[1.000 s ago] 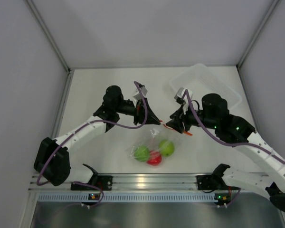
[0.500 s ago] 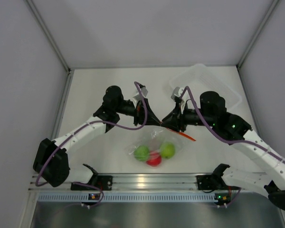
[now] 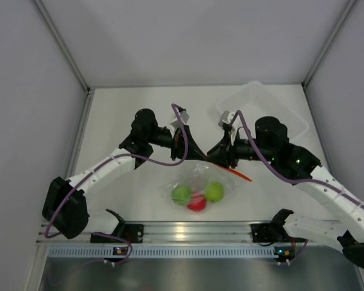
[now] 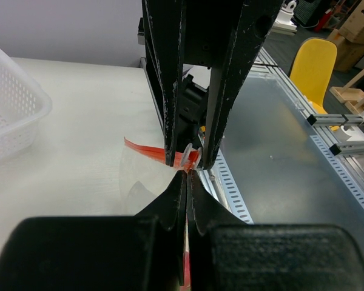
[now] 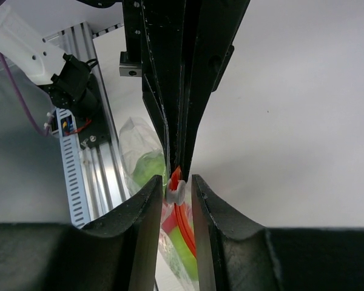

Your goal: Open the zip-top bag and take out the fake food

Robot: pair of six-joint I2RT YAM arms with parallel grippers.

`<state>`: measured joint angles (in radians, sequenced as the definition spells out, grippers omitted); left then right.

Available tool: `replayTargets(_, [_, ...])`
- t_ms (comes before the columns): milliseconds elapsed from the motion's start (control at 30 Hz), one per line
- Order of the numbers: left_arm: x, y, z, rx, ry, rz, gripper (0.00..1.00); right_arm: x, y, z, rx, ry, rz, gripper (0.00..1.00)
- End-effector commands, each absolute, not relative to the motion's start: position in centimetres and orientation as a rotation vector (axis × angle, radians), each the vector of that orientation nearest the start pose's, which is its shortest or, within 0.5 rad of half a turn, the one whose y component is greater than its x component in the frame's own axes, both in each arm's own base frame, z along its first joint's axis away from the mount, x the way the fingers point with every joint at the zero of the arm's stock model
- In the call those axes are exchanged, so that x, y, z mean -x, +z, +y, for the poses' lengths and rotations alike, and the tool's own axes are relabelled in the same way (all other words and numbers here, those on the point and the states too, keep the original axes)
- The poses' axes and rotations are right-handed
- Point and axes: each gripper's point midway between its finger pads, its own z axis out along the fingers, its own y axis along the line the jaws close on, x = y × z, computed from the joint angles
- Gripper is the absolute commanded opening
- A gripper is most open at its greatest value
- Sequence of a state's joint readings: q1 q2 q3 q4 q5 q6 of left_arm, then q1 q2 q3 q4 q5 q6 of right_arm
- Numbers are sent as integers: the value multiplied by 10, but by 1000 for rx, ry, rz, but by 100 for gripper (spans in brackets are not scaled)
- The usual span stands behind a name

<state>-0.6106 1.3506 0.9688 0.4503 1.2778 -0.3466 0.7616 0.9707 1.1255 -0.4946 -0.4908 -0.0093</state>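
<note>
The zip-top bag (image 3: 197,180) hangs between my two grippers, its lower part resting on the table. Inside it are the fake food balls: two lime green (image 3: 181,194) (image 3: 214,192) and one red (image 3: 197,203). My left gripper (image 3: 198,155) (image 4: 187,176) is shut on the bag's red zip strip (image 4: 142,150). Facing it tip to tip, my right gripper (image 3: 213,159) (image 5: 177,185) has its fingers narrowly apart and still open around the white zip slider (image 5: 175,193). A loose end of the red strip (image 3: 238,174) sticks out to the right.
A clear rigid tub (image 3: 291,115) stands at the back right, behind my right arm. The metal rail (image 3: 188,230) with both arm bases runs along the near edge, just below the bag. Grey walls close in the table's sides and back.
My right gripper has moved left to meet the left gripper and narrowed around the slider. The red strip's end now trails to the right. The left arm has held still.
</note>
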Motion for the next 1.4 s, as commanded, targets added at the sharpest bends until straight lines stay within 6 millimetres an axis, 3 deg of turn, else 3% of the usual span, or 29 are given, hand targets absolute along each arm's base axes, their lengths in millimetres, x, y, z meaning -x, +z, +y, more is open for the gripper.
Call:
replayTargets(0, [-161,333,-326,-1361,-1611,1139,0,-171,320,268,1046,927,1640,27])
replayTargets(367, [-161,334,-325,-1361,-1614,1139,0,-177,314,264,1028,881,1662,21])
replayTargets(600, [-159,336,-325,-1377,-1614,1120,0,-179,318,264,1025,874,1644,0])
replayTargets(1067, [-157,375,-321,-1438,-1603,1015,0,-171,321,251,1053,827,1609,0])
replayTargets(1367, [-164,385,-307,-1472,-1609,1017,0,-189,322,227,987,638,1638,0])
